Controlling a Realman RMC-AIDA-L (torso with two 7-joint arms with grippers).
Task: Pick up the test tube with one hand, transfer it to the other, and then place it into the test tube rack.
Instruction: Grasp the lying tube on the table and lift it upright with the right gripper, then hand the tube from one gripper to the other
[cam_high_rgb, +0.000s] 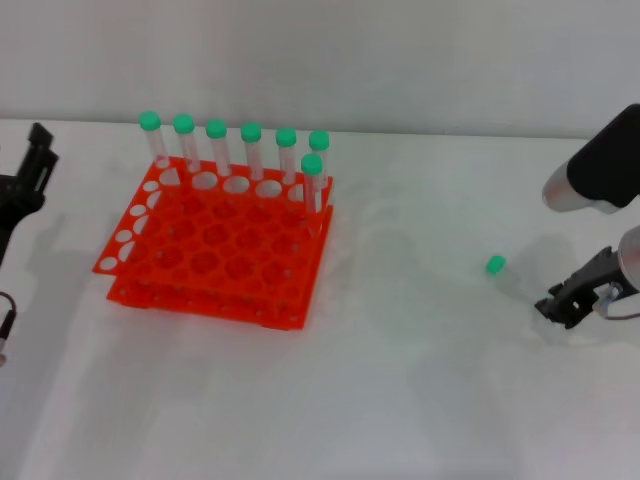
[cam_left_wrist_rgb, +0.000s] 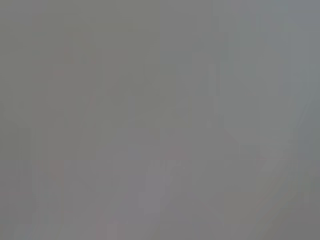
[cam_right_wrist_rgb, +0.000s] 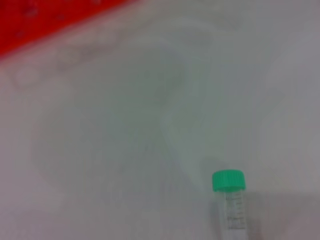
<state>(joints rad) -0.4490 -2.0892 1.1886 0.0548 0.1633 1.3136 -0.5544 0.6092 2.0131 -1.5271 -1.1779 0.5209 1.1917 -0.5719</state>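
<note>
Test tube (cam_high_rgb: 497, 268) lies flat on the white table (cam_high_rgb: 400, 400), well right of the orange-red rack (cam_high_rgb: 215, 250), green cap toward the rack; its clear body is nearly lost against the surface and is cut off at the frame edge in the right wrist view (cam_right_wrist_rgb: 231, 200). Right gripper (cam_high_rgb: 570, 298) sits low at the tube's far end, fingers too dark to judge open or closed. Seven capped tubes (cam_high_rgb: 251, 150) stand in the rack's back rows; left gripper (cam_high_rgb: 30, 170) is moving at the left edge, half cut off, finger state unreadable, its wrist view blank grey.

White table (cam_high_rgb: 400, 400): rack (cam_high_rgb: 215, 245), tube (cam_high_rgb: 505, 272)
</note>
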